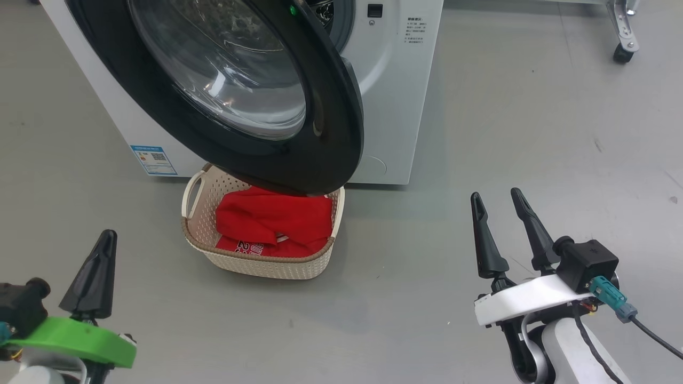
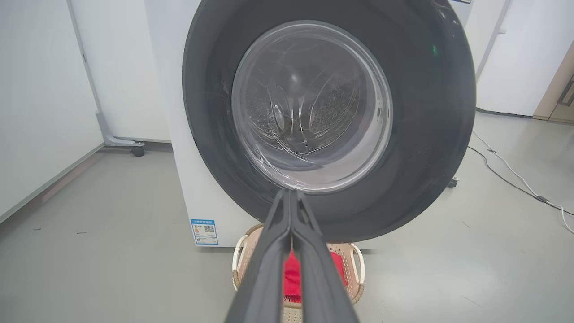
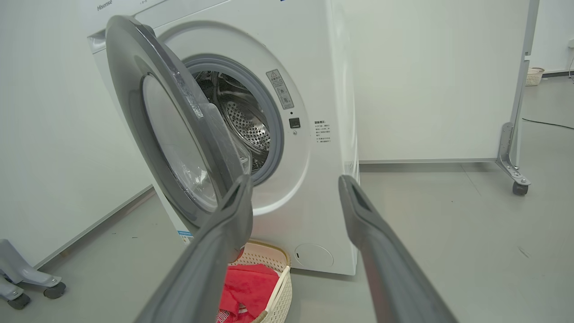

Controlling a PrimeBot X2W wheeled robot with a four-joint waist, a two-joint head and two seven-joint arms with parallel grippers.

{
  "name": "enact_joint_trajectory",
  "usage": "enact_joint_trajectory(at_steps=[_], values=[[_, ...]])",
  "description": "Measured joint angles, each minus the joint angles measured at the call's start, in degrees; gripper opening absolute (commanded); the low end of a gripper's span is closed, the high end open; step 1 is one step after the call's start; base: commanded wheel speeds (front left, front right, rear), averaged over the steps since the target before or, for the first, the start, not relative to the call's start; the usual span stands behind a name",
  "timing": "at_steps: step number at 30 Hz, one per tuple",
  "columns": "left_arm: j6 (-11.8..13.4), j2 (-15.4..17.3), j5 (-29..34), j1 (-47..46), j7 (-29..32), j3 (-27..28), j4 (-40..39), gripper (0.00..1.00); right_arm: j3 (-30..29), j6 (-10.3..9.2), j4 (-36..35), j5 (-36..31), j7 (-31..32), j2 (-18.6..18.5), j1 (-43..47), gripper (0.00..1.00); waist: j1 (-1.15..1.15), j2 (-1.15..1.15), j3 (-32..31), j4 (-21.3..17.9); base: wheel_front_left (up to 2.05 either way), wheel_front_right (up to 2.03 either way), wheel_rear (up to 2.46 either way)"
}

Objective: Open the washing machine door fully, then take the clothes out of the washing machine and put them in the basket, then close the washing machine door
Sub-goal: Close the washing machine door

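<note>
The washing machine (image 1: 395, 106) stands ahead with its door (image 1: 325, 122) swung partly open, the black rim hanging over the basket (image 1: 267, 266). The red clothes (image 1: 272, 218) lie in the basket on the floor. My left gripper (image 1: 106, 234) is shut and empty at the lower left, short of the basket. In the left wrist view the left gripper (image 2: 290, 193) points at the door (image 2: 430, 134). My right gripper (image 1: 495, 195) is open and empty, right of the basket. In the right wrist view the right gripper (image 3: 294, 179) faces the steel drum (image 3: 246, 121), which looks empty.
A wheeled partition leg (image 1: 621, 48) stands at the far right. White panels close off the left side (image 2: 40, 112), with a caster foot (image 3: 27, 287) on the floor. A cable (image 2: 506, 170) runs along the floor right of the machine.
</note>
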Motion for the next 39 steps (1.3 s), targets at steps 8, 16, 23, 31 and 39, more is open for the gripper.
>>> enact_joint_trajectory(at_steps=[8, 16, 23, 31, 39], values=[[2.8, -2.3, 5.3, 1.8, -0.3, -1.1, 0.2, 1.0, 0.1, 0.41, 0.1, 0.0, 0.0, 0.0, 1.0, 1.0, 0.0, 0.0, 0.3, 0.4, 0.0, 0.0, 0.0], [4.5, -4.1, 8.8, 2.1, 0.0, -1.2, 0.1, 1.0, 0.1, 0.42, 0.1, -0.1, 0.0, 0.2, 1.0, 1.0, 0.0, 0.0, 0.7, 0.5, 0.0, 0.0, 0.0], [5.6, -6.1, 9.8, 2.2, 0.1, 1.4, -1.5, 1.0, 0.1, 0.48, 0.3, -0.1, 0.0, 0.4, 1.0, 1.0, 0.0, 0.0, 0.8, 0.6, 0.0, 0.0, 0.0], [5.5, -7.9, 12.2, 2.2, 0.1, 2.3, -2.7, 1.0, 0.3, 0.97, 0.6, -0.4, 0.0, 0.5, 1.0, 1.0, 0.0, 0.0, 0.9, 0.7, 0.0, 0.0, 0.0], [5.4, -9.0, 13.7, 3.1, 0.1, 3.2, -3.0, 1.0, 0.4, 0.99, 1.0, -0.5, 0.0, 0.5, 1.0, 1.0, 0.0, 0.0, 0.7, 0.6, 0.0, 0.0, 0.0]])
